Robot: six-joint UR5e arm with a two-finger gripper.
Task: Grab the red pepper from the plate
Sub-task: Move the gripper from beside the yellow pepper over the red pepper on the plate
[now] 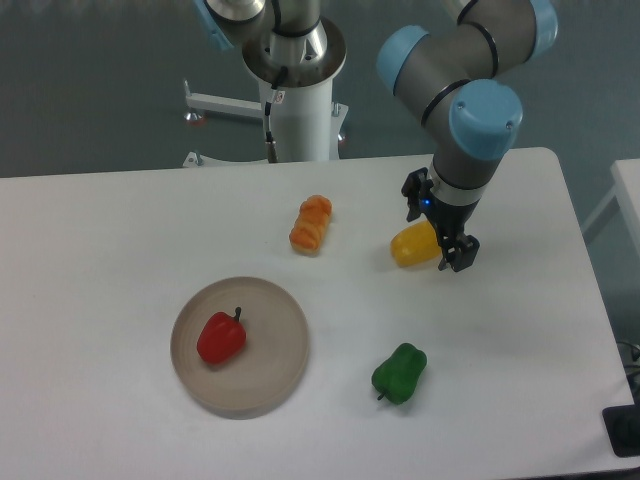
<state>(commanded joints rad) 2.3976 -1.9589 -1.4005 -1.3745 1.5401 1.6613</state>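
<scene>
Nearest the front edge of the white table (90,250) sits the plate (280,370), left of centre, with the red pepper (221,338) lying on its left half, dark stem pointing up and away. Right of the plate, also toward the front edge, a green pepper (400,372) rests on the bare tabletop. Farther back, near the table's middle, lies an orange-brown croissant (311,224). Toward the back right corner, the gripper (438,243) hangs just beside a yellow pepper (413,245), well apart from the plate; its fingers are spread.
</scene>
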